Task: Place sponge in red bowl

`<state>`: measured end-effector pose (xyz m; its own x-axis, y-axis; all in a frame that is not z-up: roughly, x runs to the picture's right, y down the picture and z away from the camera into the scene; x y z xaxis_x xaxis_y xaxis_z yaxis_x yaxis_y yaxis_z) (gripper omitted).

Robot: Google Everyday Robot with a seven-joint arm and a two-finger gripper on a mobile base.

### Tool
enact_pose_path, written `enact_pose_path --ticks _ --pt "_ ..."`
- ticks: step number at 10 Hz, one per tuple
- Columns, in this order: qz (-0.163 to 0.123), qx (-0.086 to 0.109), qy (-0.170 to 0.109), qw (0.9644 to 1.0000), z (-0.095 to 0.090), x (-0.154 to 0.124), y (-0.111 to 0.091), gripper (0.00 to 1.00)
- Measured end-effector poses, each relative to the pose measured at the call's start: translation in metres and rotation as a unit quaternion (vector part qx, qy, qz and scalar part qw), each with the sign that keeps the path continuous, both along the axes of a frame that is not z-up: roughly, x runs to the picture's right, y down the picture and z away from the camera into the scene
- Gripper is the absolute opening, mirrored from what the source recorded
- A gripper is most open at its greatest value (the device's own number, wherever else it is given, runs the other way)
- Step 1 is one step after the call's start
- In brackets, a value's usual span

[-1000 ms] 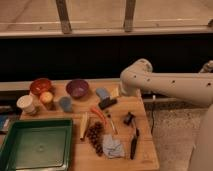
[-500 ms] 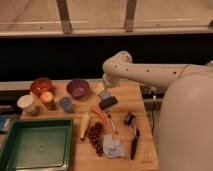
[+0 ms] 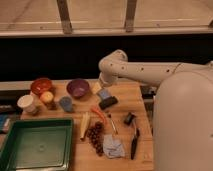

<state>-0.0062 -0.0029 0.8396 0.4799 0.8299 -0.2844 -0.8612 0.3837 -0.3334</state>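
Note:
The red bowl stands at the back left of the wooden table. The blue sponge lies near the back middle, just right of a purple bowl. My white arm reaches in from the right. Its gripper hangs right above the sponge, well clear of its top. The red bowl is well to the left of the gripper, beyond the purple bowl.
A black block lies just in front of the sponge. A white cup, a yellow ball and a blue cup stand at the left. A green tray, banana, carrot, grapes, cloth and black tools fill the front.
My arm has swung left from the table's right side, bringing the gripper over the sponge. The objects on the table have not moved.

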Motion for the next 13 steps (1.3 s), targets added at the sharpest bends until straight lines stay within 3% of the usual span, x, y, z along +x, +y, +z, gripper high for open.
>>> enact_pose_path --ticks 2,4,7,13 --pt "-0.013 -0.002 0.000 0.9999 0.022 -0.006 -0.004 0.80" --pt "-0.035 -0.016 -0.002 0.9993 0.049 -0.019 -0.003 0.80" --pt "-0.051 -0.034 -0.008 0.9981 0.076 -0.020 -0.001 0.80" --pt "-0.044 -0.076 -0.048 0.9950 0.135 -0.008 0.009 0.80"
